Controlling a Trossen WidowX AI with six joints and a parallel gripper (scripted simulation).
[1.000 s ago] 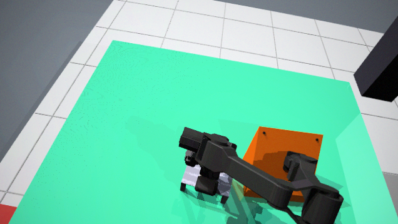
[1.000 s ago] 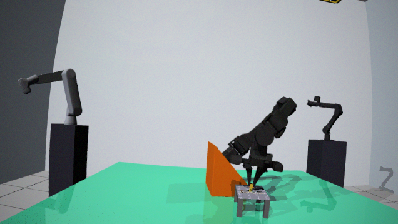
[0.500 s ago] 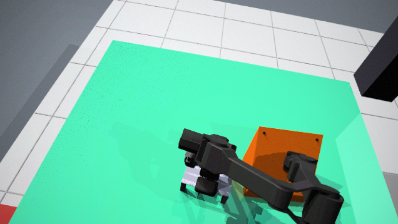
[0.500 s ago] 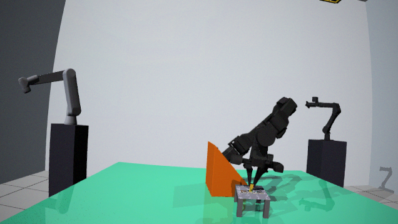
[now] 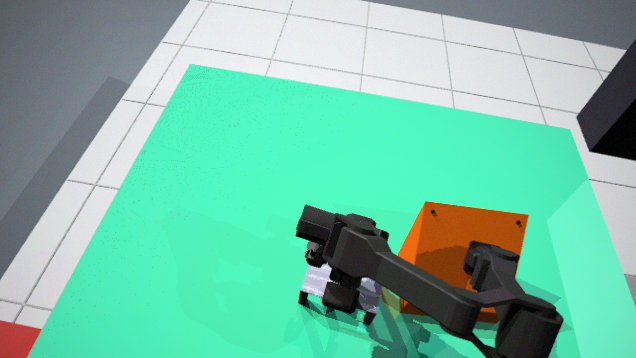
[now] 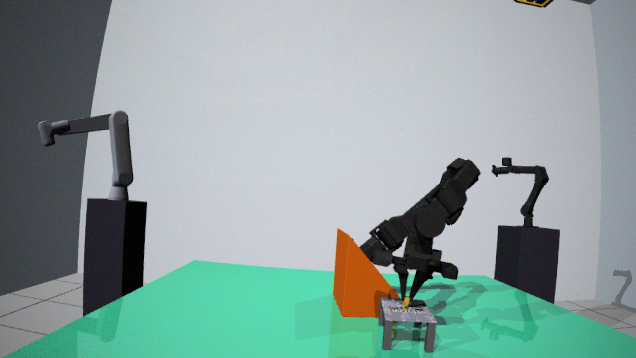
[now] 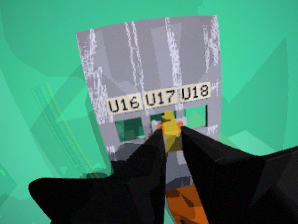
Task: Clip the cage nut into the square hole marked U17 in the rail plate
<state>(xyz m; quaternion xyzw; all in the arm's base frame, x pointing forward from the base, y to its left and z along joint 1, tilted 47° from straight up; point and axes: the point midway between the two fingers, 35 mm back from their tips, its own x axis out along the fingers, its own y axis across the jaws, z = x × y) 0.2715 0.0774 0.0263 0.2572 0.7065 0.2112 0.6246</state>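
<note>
Your pincer point(image 6: 406, 300) point(image 7: 170, 133) points down over the rail plate point(image 5: 314, 281) point(image 6: 411, 314) point(image 7: 150, 60), its two dark fingers nearly together and pinching the cage nut point(image 6: 406, 303) point(image 7: 171, 131) between their tips. You can see the nut's yellow body in the wrist view, with orange bits at either side by the fingertips and a pale piece beside it. It sits at the U17 hole point(image 7: 157, 121) of the rail plate, covering much of that opening; you cannot tell from here how far its wings reach through. Just behind the hole on the rail plate, you have the U17 label point(image 7: 157, 98), readable and uncovered. To one side of the nut on the rail plate is the U16 hole point(image 7: 130, 129), and to the other the U18 hole point(image 7: 196, 117), both showing green through them. The rail plate stands raised on short dark legs point(image 6: 387, 335) upon the green counter point(image 5: 240, 165) point(image 6: 240, 310) point(image 7: 30, 30). Near the rail plate, you have an orange wedge-shaped block point(image 5: 450, 227) point(image 6: 350, 285) with a sloping face, and your arm point(image 5: 420, 280) point(image 6: 430, 220) reaches past it to the rail plate. Well apart from the rail plate, beyond the counter, you see a grey arm point(image 6: 120, 147) on one dark pedestal point(image 6: 104, 250) and a black arm point(image 6: 537, 187) on another.
</note>
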